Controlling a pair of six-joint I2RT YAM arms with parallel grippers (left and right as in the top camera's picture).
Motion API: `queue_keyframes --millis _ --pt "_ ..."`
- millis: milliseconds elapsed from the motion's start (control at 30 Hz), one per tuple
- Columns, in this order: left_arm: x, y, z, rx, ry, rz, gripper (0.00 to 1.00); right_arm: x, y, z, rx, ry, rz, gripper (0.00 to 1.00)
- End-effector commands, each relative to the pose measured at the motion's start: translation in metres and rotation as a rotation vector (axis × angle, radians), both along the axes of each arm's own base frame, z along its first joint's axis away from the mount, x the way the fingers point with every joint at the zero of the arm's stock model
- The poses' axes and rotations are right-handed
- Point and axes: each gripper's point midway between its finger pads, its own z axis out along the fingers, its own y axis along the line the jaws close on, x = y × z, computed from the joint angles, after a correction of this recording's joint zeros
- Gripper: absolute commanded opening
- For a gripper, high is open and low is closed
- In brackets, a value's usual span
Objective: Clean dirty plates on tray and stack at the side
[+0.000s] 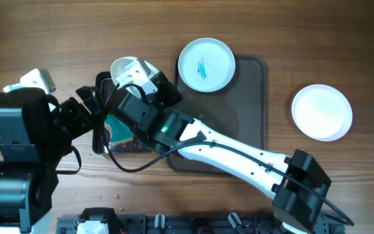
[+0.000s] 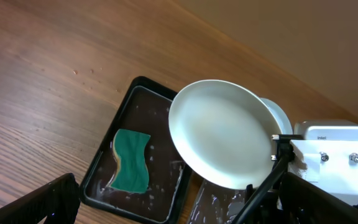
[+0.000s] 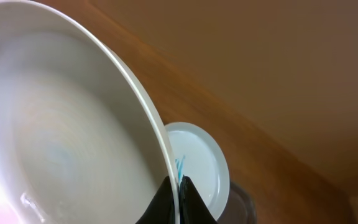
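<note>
My right gripper (image 3: 178, 200) is shut on the rim of a white plate (image 3: 61, 137) and holds it tilted on edge over the small black tray; the overhead view shows this plate (image 1: 132, 71) partly behind the arm. Its face (image 2: 222, 134) looks free of smears. A second plate (image 1: 206, 64) with teal-blue streaks lies flat on the back left of the dark brown tray (image 1: 252, 110), and it shows behind the held rim (image 3: 197, 165). A third plate (image 1: 321, 112), clean, rests on the table to the right. My left gripper (image 2: 185, 214) is open above the black tray, holding nothing.
A small black tray (image 2: 104, 180), wet inside, holds a teal sponge (image 2: 130, 160), which also shows from overhead (image 1: 117, 127). The right arm (image 1: 239, 153) crosses the brown tray diagonally. Bare wooden table (image 1: 304, 39) lies at the back and right.
</note>
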Motion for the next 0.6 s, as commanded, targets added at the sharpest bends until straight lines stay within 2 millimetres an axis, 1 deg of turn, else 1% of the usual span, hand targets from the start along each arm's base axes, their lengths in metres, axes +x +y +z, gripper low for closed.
queue_keyframes --millis 0,200,567 --pt "-0.001 0.001 0.004 0.004 -0.006 0.003 1.00 -0.001 0.004 0.043 0.022 -0.090 0.013 0.04" --pt "-0.001 0.001 0.004 0.005 -0.006 0.003 1.00 -0.005 0.008 0.056 0.006 -0.148 0.005 0.04" --pt "-0.001 0.001 0.004 0.004 -0.006 0.003 1.00 -0.008 0.011 0.057 -0.009 -0.153 0.018 0.04"
